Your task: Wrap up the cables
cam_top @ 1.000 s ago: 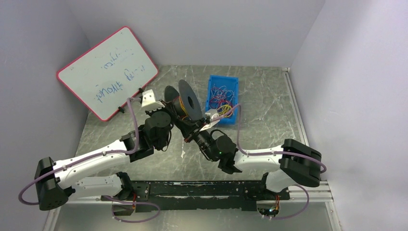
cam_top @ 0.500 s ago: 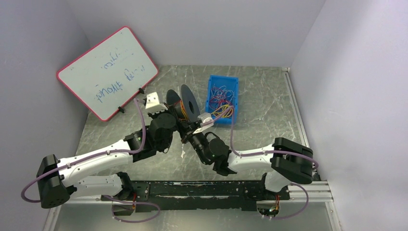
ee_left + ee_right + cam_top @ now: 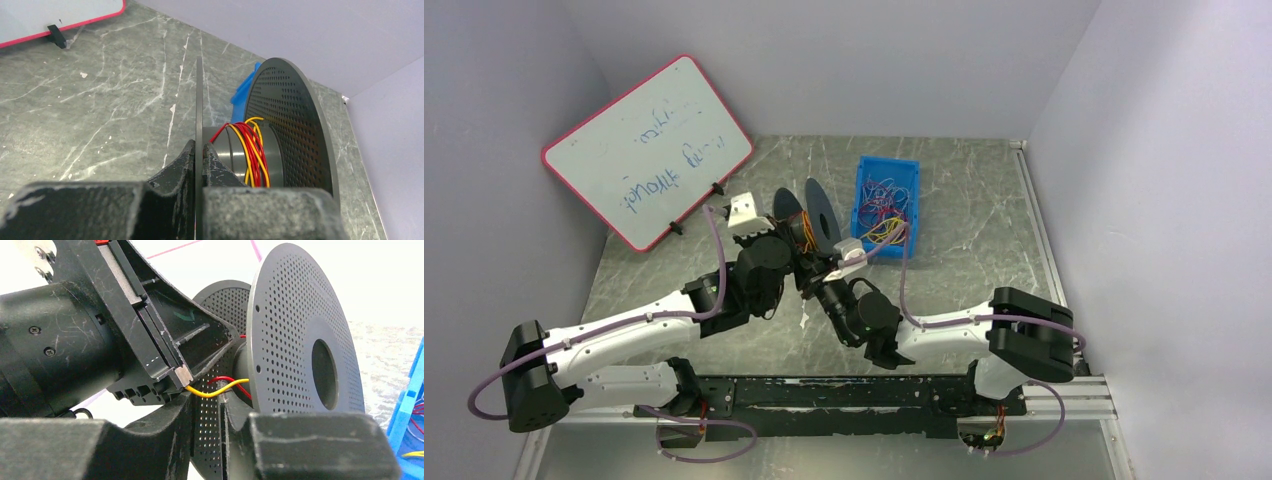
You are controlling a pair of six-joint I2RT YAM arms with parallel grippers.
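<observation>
left claw [image 3: 198, 151] clamped on spool [image 3: 292, 115] flange; right claw [image 3: 207, 405] beside cables [image 3: 251, 150], grip unclear.

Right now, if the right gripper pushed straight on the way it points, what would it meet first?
Probably the yellow cable crossing just beyond the fingertips of the right gripper, then the spool hub; depth unclear.

Robotics lab test cell, as far as I see. Blank pale partition walls [image 3: 844, 60] box in a marble-look bench [image 3: 984, 230]; arms [image 3: 624, 335] bolt to an aluminium rail [image 3: 1079, 399]. Marker-scribbled whiteboard [image 3: 646, 150] propped well left of the left claw [image 3: 198, 150]; blue plastic parts bin [image 3: 861, 190] near the right claw [image 3: 207, 400], on its right.
</observation>
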